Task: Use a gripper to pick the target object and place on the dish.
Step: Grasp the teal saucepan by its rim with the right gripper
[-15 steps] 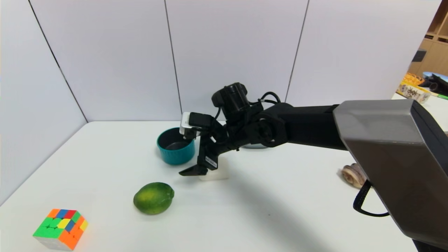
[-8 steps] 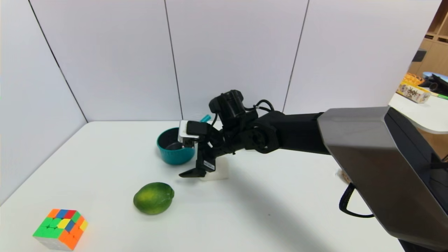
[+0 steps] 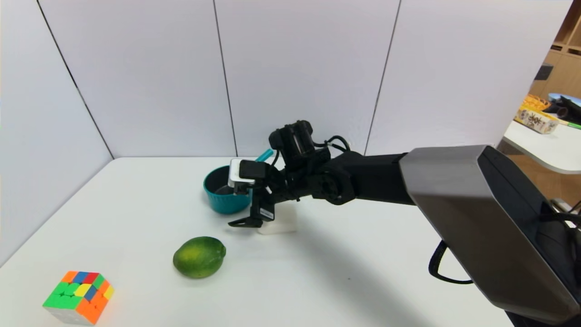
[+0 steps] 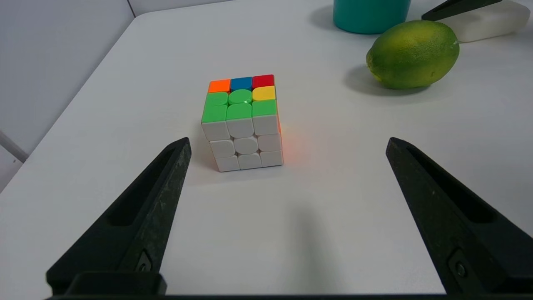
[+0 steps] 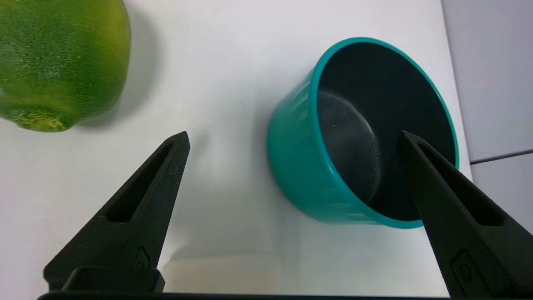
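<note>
Reaching in from the right side of the white table [image 3: 372,272], the right gripper [image 5: 291,141] hangs over the near side of the teal saucepan [image 3: 225,195], fingers spread wide. In its wrist view 1 finger [image 5: 137,208] is over bare table beside the pan's outer wall, and the other finger [image 5: 449,200] lies across the pan's dark inside, so the teal wall [image 5: 300,166] sits between the 2 fingers. Neither finger can be seen touching it. From the head view only the lower fingertip [image 3: 245,222] shows clearly, pointing toward the robot's left, just left of the white rounded block [image 3: 279,222].

The saucepan stands upright on the table toward the back, its straight teal handle [image 3: 266,155] poking up and back behind the wrist camera [image 3: 295,138]. The dish is not visible anywhere, likely hidden behind the arm, though I cannot tell.

A green lime [image 3: 199,256] lies nearer the robot than the pan, apart from it. Well to the robot's left, near the table's front corner, sits a colour cube [image 3: 79,295] with green, orange, blue, red and yellow tiles on top.

The left gripper [image 4: 287,143] is parked low at that front-left corner, fingers spread, looking across the cube [image 4: 243,123] toward the lime [image 4: 412,54] and the pan's base [image 4: 370,16].
</note>
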Motion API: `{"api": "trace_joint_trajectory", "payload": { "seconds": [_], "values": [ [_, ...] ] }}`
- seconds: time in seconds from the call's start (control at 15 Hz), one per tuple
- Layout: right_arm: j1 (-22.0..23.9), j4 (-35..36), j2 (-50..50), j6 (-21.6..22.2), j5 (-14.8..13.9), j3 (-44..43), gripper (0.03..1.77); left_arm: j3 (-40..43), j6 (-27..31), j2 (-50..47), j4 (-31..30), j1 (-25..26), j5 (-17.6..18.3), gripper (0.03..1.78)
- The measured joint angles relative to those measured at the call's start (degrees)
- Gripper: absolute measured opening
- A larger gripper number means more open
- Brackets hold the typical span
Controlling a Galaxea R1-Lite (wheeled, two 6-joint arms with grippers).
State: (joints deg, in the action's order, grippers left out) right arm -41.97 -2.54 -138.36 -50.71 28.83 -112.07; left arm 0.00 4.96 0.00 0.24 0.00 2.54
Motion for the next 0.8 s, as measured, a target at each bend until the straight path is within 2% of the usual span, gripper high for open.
{"api": "trace_joint_trajectory", "payload": {
  "seconds": [0.33,0.53,0.8],
  "values": [
    [0.0,4.2,-1.5,0.0,-0.9,-0.1,1.71,0.0,0.0,0.0,0.0,0.0,0.0,1.69],
    [0.0,3.5,-2.0,0.2,-2.4,-0.3,1.71,0.0,0.0,0.0,0.0,0.0,0.0,1.69],
    [0.1,-0.3,-2.1,0.2,-2.5,-0.3,1.71,0.0,0.0,0.0,0.0,0.0,0.0,1.69]
  ]
}}
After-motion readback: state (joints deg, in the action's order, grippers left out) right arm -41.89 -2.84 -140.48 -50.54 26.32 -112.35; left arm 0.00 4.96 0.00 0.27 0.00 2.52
